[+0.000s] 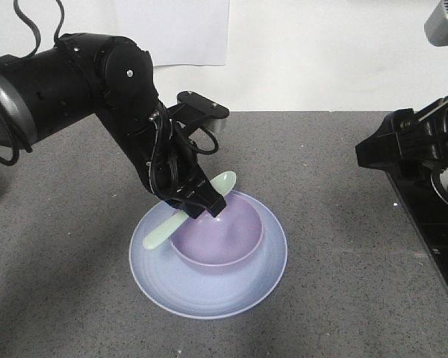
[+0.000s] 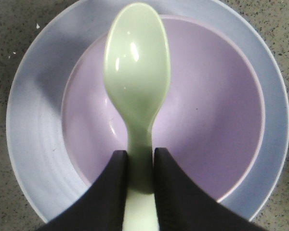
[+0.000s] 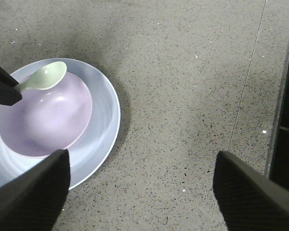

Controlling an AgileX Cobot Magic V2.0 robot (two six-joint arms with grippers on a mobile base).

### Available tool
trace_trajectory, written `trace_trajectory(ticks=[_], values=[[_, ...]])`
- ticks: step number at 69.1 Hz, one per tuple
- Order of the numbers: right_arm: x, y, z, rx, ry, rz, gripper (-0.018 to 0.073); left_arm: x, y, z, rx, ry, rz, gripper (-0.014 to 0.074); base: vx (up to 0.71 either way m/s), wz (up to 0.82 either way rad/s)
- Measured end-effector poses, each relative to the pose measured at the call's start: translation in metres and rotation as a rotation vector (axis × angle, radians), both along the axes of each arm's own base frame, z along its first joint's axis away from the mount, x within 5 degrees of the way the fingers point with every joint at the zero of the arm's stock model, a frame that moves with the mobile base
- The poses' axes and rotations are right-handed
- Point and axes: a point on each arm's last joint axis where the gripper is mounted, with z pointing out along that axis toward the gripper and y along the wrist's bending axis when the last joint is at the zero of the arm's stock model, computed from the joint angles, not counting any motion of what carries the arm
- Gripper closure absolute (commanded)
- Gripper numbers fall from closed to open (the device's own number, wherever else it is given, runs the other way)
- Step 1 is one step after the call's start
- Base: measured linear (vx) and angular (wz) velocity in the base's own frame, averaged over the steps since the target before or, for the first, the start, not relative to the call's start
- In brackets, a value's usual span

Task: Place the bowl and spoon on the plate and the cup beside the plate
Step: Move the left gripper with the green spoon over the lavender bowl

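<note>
1. Pinched tight, the left gripper (image 2: 140,159) holds the spoon (image 2: 137,72) by the neck, just behind its scoop, with one dark finger on each side of the handle.
2. From where I stand, the spoon is tilted. Its long axis runs from the handle end, low and out over the near-left part of the plate (image 1: 209,302), up to the scoop over the far side of the bowl (image 1: 224,235).
3. The bowl already sits inside the plate, roughly centred, with a ring of pale blue showing all around it.
4. The left wrist view looks straight down the spoon, and the scoop hangs over the bowl's hollow. I cannot tell whether any part of the spoon touches the bowl.
5. As I judge it, the coming move turns on this: the bowl lies directly beneath the held spoon, so lowering and letting go should lay it across or into the bowl. With the handle overhanging, it could tip outward onto the plate.
6. The right gripper (image 3: 142,159) is spread wide with nothing between its fingers, over bare grey table (image 1: 328,224) to the right of the plate and well apart from it.
7. The cup is in none of the views, so I cannot say which arm is nearer to it. That part of the job looks undone.
</note>
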Motion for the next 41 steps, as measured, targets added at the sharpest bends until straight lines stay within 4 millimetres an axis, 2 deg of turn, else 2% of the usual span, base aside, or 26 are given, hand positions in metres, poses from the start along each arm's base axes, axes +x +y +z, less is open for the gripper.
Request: trace_trajectory(ticks=[41], values=[[0.0004,0.0001,0.0004,0.002,-0.007,-0.001,-0.0031,0.0,-0.0001,-0.0001,-0.001,0.002,0.003,0.0571,0.0,0.0]])
